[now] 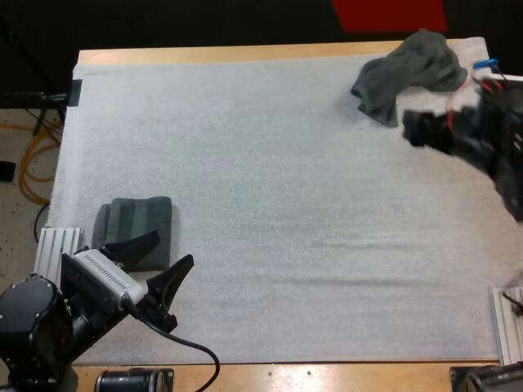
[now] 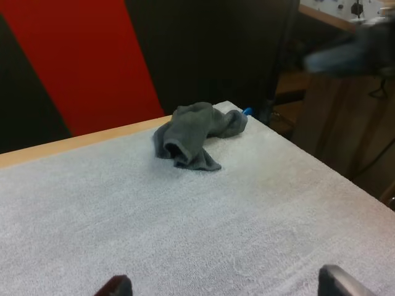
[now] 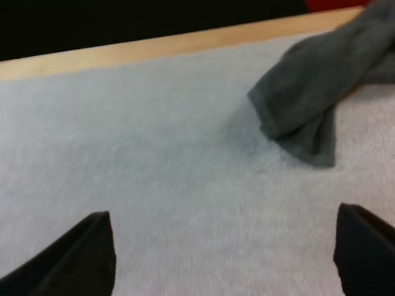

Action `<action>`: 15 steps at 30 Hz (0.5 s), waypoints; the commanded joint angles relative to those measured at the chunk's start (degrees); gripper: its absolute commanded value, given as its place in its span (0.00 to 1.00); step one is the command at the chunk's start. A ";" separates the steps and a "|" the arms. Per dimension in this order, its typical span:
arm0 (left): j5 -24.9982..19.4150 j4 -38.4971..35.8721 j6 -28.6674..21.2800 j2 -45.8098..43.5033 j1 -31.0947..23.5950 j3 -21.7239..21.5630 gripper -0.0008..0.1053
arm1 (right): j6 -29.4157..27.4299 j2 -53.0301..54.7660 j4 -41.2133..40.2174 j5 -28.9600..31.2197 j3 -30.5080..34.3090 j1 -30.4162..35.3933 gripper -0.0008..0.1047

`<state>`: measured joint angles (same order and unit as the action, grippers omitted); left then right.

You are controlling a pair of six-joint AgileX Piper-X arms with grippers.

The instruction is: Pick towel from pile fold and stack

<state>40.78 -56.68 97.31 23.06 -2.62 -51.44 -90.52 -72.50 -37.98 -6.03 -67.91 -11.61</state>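
A crumpled dark grey-green towel (image 1: 410,72) lies at the far right corner of the white mat (image 1: 278,204); the left wrist view has the crumpled towel (image 2: 196,134) far across the mat, and the right wrist view has it (image 3: 321,92) close ahead. A folded towel (image 1: 137,229) rests near the mat's front left. My left gripper (image 1: 155,269) hovers open beside the folded towel, its fingertips (image 2: 117,287) wide apart. My right gripper (image 1: 417,129) is just in front of the crumpled towel, and its black fingers (image 3: 80,256) are spread, holding nothing.
The wooden table edge (image 1: 245,54) runs along the far side. Metal brackets sit at the front left (image 1: 57,245) and front right (image 1: 508,322) of the mat. Orange cable (image 1: 33,163) lies on the floor to the left.
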 commanded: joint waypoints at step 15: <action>0.52 -4.29 0.55 -0.03 0.04 -0.42 0.57 | 15.89 -36.05 3.57 8.83 -22.08 0.03 0.68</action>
<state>40.99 -60.59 97.31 23.06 -2.62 -51.44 -75.37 -108.31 -35.13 2.43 -89.03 -11.59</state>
